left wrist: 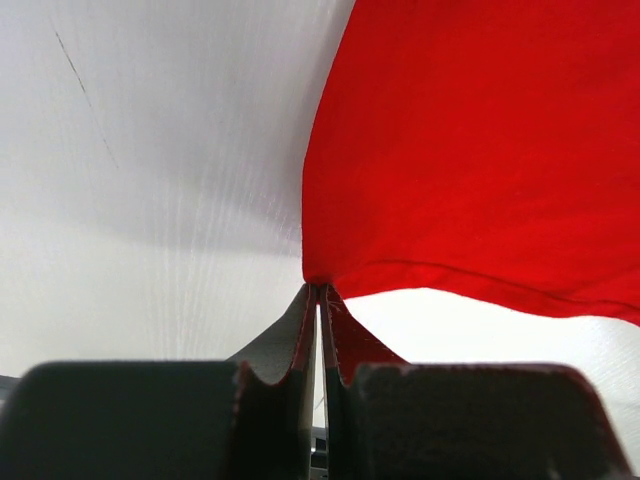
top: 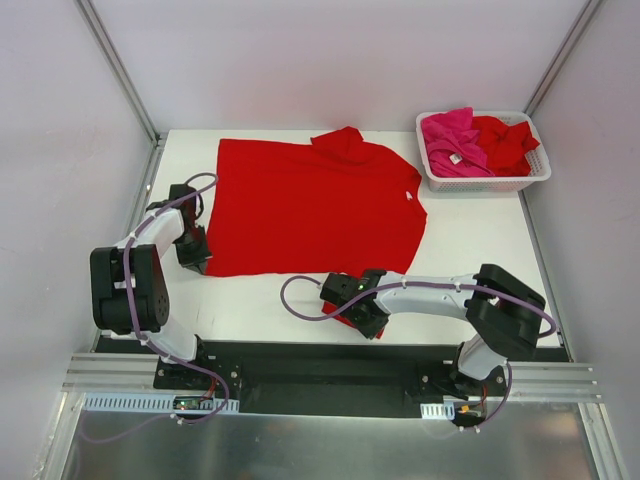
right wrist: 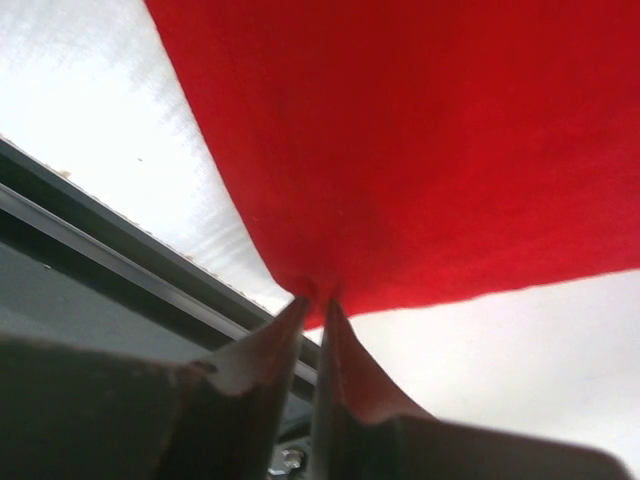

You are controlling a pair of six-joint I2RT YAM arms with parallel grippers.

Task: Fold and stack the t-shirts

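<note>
left of the basket (top: 486, 182), the red t-shirt (top: 315, 205) lies spread flat on the surface (top: 470, 250). left gripper (left wrist: 318, 290) is pressed together on its near corner farthest from the basket; right gripper (right wrist: 315, 298) pinches the near edge closer to the basket, just a thin bite of cloth at the tips. the risk, as i judge it: lift unevenly and that thin bite slips free, or the hem drags and the fold lands crooked. inside the basket wait a magenta t-shirt (top: 452, 140) and a crumpled red t-shirt (top: 505, 142).
</note>
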